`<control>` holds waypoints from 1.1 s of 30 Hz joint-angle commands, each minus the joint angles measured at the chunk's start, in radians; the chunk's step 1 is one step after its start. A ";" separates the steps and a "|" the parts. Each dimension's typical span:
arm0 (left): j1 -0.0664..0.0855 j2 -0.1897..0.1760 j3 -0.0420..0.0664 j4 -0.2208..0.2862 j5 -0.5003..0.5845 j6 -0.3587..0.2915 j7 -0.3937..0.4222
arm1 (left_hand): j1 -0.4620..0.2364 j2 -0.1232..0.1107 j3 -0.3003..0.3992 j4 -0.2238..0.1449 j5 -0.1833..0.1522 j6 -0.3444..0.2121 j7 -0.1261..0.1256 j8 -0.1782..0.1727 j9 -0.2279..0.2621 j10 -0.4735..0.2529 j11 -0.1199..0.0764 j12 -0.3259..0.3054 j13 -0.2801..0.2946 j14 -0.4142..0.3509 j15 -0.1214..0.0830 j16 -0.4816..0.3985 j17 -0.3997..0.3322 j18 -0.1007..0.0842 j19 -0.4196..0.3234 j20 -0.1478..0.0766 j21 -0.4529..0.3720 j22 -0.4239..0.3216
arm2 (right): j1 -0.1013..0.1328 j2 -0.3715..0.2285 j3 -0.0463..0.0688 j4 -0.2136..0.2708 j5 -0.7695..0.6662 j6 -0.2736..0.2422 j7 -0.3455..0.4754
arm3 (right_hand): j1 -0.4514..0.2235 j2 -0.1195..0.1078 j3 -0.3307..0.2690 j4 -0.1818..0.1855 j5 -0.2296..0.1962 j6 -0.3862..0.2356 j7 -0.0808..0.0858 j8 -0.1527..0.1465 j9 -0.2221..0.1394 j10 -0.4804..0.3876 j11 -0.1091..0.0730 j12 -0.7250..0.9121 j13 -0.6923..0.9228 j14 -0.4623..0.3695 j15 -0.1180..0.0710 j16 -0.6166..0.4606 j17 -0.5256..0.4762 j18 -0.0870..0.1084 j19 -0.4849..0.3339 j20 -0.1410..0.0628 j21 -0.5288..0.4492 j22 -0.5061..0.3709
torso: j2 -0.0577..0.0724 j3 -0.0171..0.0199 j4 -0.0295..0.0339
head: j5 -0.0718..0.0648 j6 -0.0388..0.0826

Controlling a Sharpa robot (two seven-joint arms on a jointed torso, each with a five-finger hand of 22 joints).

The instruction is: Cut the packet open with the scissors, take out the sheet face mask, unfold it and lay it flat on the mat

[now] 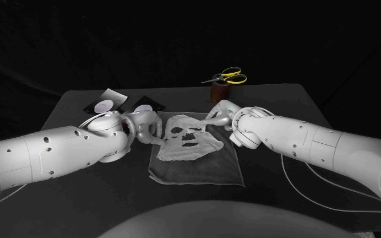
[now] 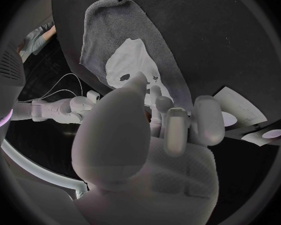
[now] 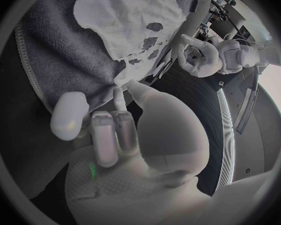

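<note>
Black worktop (image 1: 103,194) carries the mat (image 1: 199,172), with the sheet face mask (image 1: 189,139) spread toward its 12 o'clock end. At the mask's 9 o'clock edge sits the left hand (image 1: 141,123), at 2 o'clock the right hand (image 1: 222,115); whether their fingers (image 3: 108,135) pinch it I cannot tell. Smooth outward gently.

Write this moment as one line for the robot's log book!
mask: spread on mat | left hand: at mask's left edge | right hand: at its far right corner | grips: unclear | scissors: beyond mat
</note>
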State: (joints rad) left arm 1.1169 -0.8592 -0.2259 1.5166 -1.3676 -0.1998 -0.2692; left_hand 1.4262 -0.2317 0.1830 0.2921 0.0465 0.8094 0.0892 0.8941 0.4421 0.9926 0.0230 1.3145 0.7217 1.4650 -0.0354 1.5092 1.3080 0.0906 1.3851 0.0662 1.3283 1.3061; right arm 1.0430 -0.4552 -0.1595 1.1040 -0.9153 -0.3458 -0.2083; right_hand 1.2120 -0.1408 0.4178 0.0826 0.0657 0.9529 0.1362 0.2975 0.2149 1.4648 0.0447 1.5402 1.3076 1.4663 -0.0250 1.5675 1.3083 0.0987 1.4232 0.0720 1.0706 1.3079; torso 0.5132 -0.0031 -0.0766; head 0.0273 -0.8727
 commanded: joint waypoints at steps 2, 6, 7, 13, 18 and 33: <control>0.000 0.003 0.001 0.006 -0.016 0.023 -0.019 | 0.000 0.013 -0.006 0.000 0.002 -0.010 0.000 0.006 0.001 0.007 0.000 0.005 0.004 0.042 0.000 0.005 0.114 -0.014 0.007 -0.002 0.005 0.002 | 0.000 0.009 0.001 -0.009 -0.006 0.025 0.015 | -0.005 -0.003 -0.006 0.001 -0.006 -0.009 0.000 -0.005 -0.001 0.095 0.005 0.004 0.241 0.104 0.005 0.003 0.262 -0.010 -0.001 0.008 -0.002 0.144 | 0.003 -0.0005 0.0024 | 0.002 0.000; 0.000 0.005 0.001 0.011 -0.019 0.026 -0.022 | 0.000 0.014 -0.008 0.000 0.002 -0.010 0.000 0.010 0.004 0.012 -0.001 0.009 0.011 0.043 -0.001 0.006 0.116 -0.014 0.008 -0.003 0.007 0.004 | 0.000 0.020 0.001 -0.022 -0.006 0.037 0.017 | -0.002 -0.002 -0.007 -0.001 -0.008 -0.010 0.000 -0.004 0.000 0.095 0.006 0.004 0.241 0.104 0.006 0.003 0.262 -0.010 -0.001 0.009 -0.002 0.144 | 0.005 -0.0013 0.0045 | 0.001 0.000; 0.000 0.005 0.001 0.011 -0.020 0.026 -0.022 | 0.000 0.014 -0.008 0.000 0.002 -0.010 0.000 0.010 0.004 0.012 -0.001 0.009 0.011 0.043 -0.001 0.006 0.116 -0.014 0.008 -0.003 0.007 0.004 | -0.001 0.021 0.001 -0.024 -0.007 0.039 0.017 | -0.001 -0.001 -0.008 -0.003 -0.009 -0.011 0.000 -0.003 0.000 0.095 0.006 0.004 0.241 0.104 0.006 0.003 0.262 -0.009 -0.002 0.009 -0.002 0.144 | 0.006 -0.0014 0.0047 | 0.001 0.000; 0.000 0.009 0.001 0.014 -0.024 0.034 -0.028 | 0.000 0.016 -0.011 0.000 0.002 -0.011 -0.001 0.014 0.006 0.017 -0.001 0.013 0.019 0.045 -0.002 0.007 0.120 -0.015 0.011 -0.003 0.011 0.007 | -0.002 0.032 0.001 -0.040 -0.012 0.044 0.021 | 0.008 -0.001 -0.011 -0.011 -0.012 -0.012 0.001 0.001 0.001 0.095 0.007 0.004 0.241 0.104 0.007 0.003 0.262 -0.009 -0.003 0.011 -0.002 0.144 | 0.006 -0.0015 0.0050 | 0.002 0.000; 0.000 0.011 0.001 0.013 -0.027 0.044 -0.032 | 0.000 0.016 -0.013 0.000 0.002 -0.011 -0.002 0.017 0.008 0.021 -0.002 0.016 0.025 0.046 -0.002 0.009 0.123 -0.016 0.013 -0.003 0.014 0.010 | -0.003 0.035 0.001 -0.045 -0.014 0.027 0.029 | 0.027 0.011 -0.011 -0.027 -0.012 0.000 -0.005 0.018 0.008 0.096 0.003 0.008 0.244 0.104 0.005 0.003 0.262 -0.009 -0.004 0.011 0.003 0.144 | 0.005 -0.0016 0.0038 | 0.005 0.000; -0.002 0.022 0.001 0.004 -0.035 0.061 -0.038 | 0.003 0.020 -0.017 0.000 0.003 -0.012 -0.005 0.025 0.013 0.030 -0.004 0.024 0.038 0.050 -0.004 0.012 0.131 -0.018 0.017 -0.005 0.020 0.017 | -0.003 0.035 0.001 -0.052 -0.004 -0.082 0.070 | 0.093 0.082 0.057 -0.131 -0.017 0.076 -0.073 0.171 0.104 0.102 -0.056 0.021 0.255 0.104 -0.046 0.003 0.262 -0.010 -0.004 -0.032 0.030 0.147 | 0.006 -0.0021 0.0048 | 0.001 0.000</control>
State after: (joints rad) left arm 1.1147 -0.8398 -0.2255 1.5198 -1.3932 -0.1586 -0.3016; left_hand 1.4301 -0.2198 0.1711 0.2912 0.0465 0.8061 0.0855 0.9164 0.4543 1.0156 0.0216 1.3352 0.7577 1.4649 -0.0354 1.5170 1.3080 0.0837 1.3957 0.0627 1.3427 1.3074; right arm 1.0400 -0.4213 -0.1587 1.0541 -0.9173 -0.3795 -0.1675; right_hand 1.3035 -0.0685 0.4737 -0.0456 0.0476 1.0293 0.0677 0.4612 0.2827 1.4651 -0.0058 1.5579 1.3076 1.4648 -0.0642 1.5648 1.3083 0.0981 1.4198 0.0459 1.0977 1.3079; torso 0.5196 -0.0053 -0.0732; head 0.0290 -0.8727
